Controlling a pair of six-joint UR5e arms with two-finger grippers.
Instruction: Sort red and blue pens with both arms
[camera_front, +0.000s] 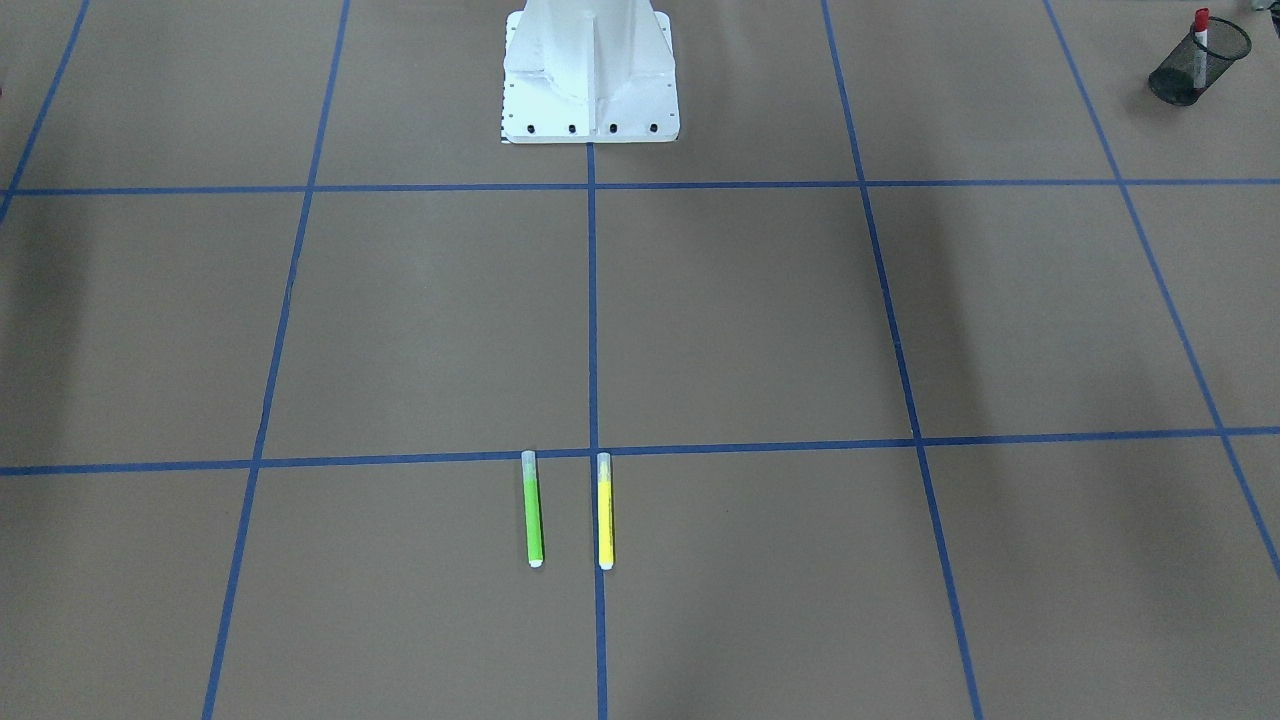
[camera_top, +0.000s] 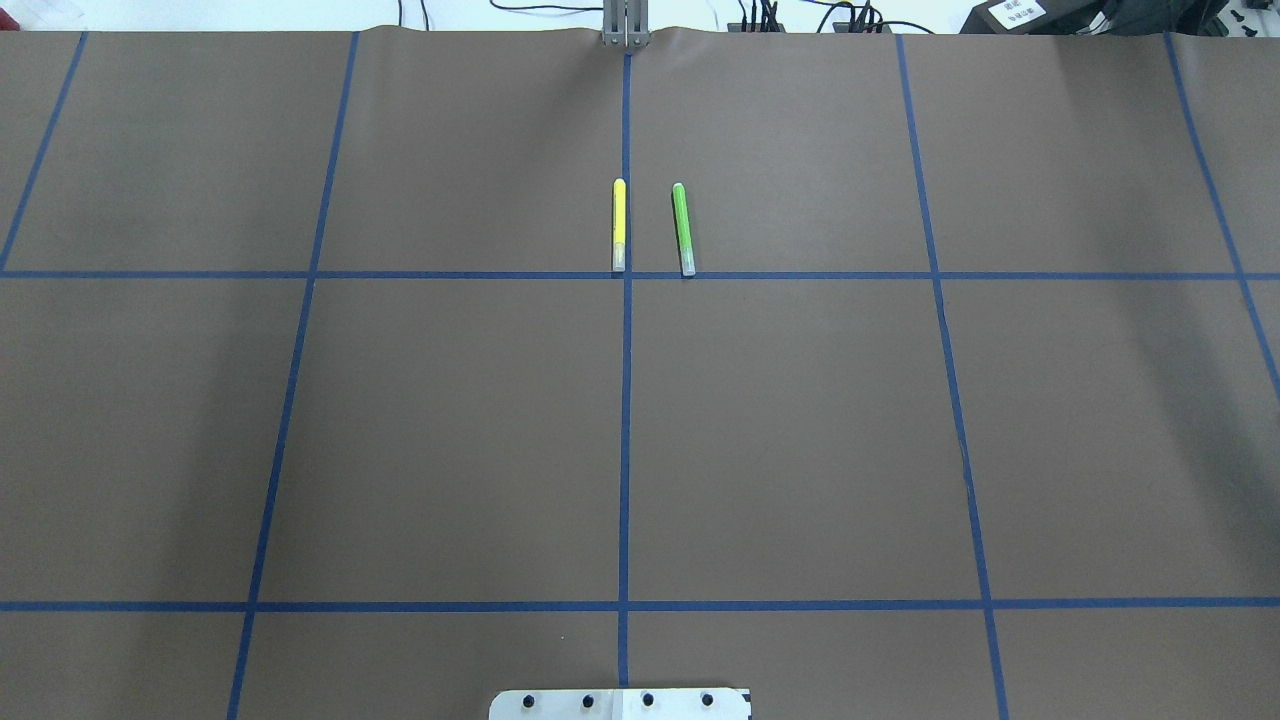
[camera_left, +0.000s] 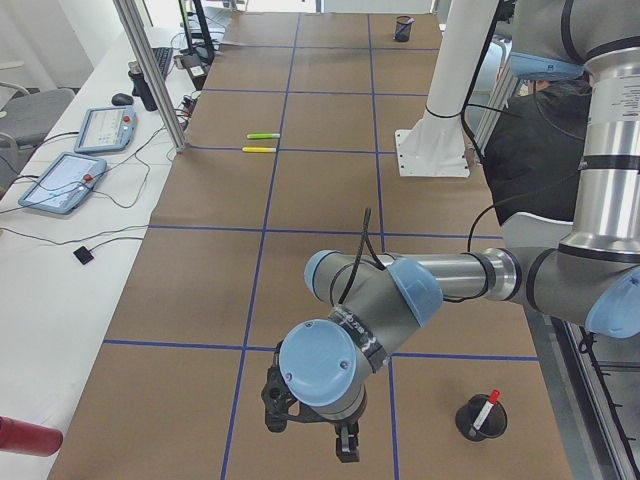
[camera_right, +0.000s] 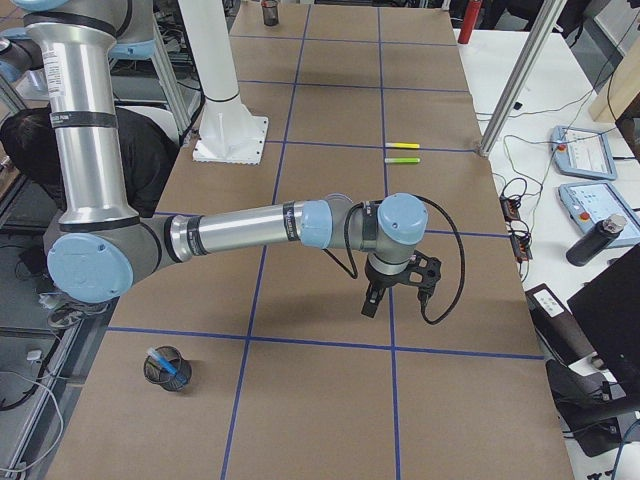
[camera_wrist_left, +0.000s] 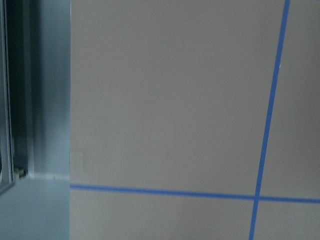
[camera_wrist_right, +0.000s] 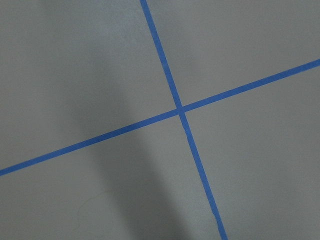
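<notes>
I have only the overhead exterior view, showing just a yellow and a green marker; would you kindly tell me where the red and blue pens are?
Observer: The white-barrelled, red-capped pen stands in a black mesh cup at the end of the table on the robot's left.
Operator: Thanks, and the blue one?
Observer: The bright blue pen leans in a second black mesh cup at the opposite end.
Operator: Where are the claws?
Observer: The left claw hangs near the red pen's cup; the right claw hangs apart from the blue pen's cup. Whether they are open, I cannot tell.
</notes>
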